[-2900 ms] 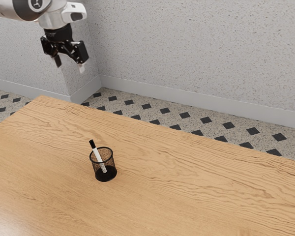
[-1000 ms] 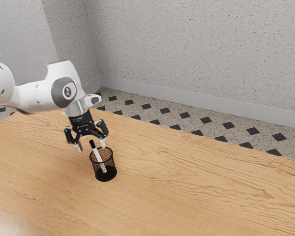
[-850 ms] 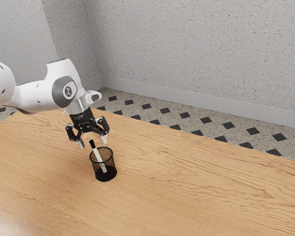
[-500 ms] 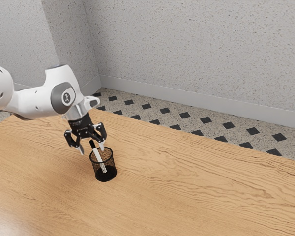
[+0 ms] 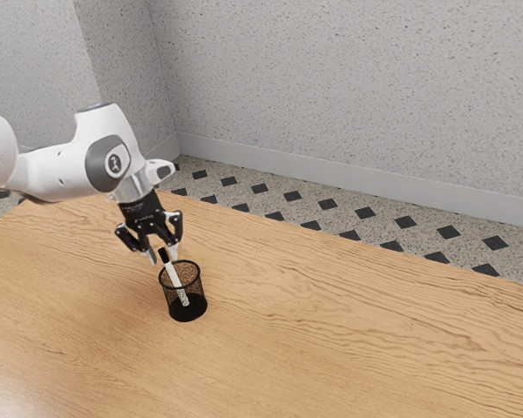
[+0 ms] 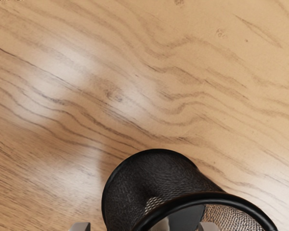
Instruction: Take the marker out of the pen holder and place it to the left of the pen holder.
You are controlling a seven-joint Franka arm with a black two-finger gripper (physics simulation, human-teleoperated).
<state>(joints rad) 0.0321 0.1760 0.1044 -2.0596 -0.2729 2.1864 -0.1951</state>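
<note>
1. Straddling the cap (image 5: 164,254) of the marker (image 5: 175,283), the pincer (image 5: 163,256) stands open; its gap admits the cap, with no grip visible.
2. The marker is inside the pen holder (image 5: 198,292), leaning toward the exterior view's left; the rim apparently props it, leaving the cap exposed for grasping.
3. The pen holder stands upright on the desk (image 5: 331,340). After closure, lifting along the marker's tilt should limit dragging against the rim.

The marker (image 5: 174,278) leans in the pen holder (image 5: 200,299) — top end toward the exterior view's left. The pen holder stands on the table (image 5: 331,348); past the table's far edge — floor (image 5: 289,197), then wall (image 5: 349,87).
</note>
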